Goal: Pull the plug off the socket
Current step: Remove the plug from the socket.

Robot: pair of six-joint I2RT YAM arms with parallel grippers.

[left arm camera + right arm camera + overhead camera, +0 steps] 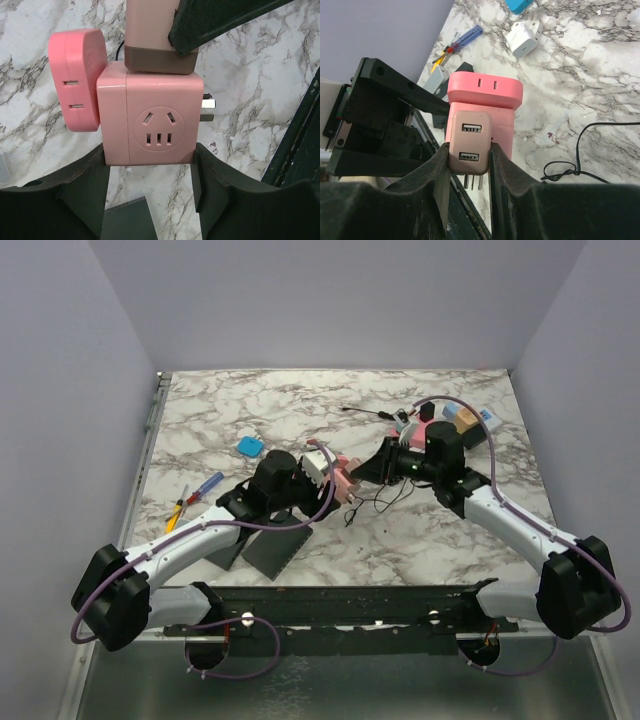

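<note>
Desk: grey-veined marble, walls on three sides. Left arm and right arm both reach in and meet at mid-desk. Two flat black pads lie on the desk just beside the left wrist.

Socket: pink cube, held off the desk at centre between the two wrists. Left fingers are clamped on two opposite sides of it. The face toward the left wrist camera has two slanted slots above three small slots. Metal prongs stick out of its right side in that view.

Plug: dusty-pink USB charger with two ports, base flush against the cube's top face. Right fingers are clamped on its sides.

Second plug, pink and rounded, sits against the cube's left face.

Loose on the desk:
- thin black cable, near the cube
- white charger
- blue block
- blue-handled screwdriver and yellow-handled tool, to the left
- cluster of small adapters, beyond the right wrist
</note>
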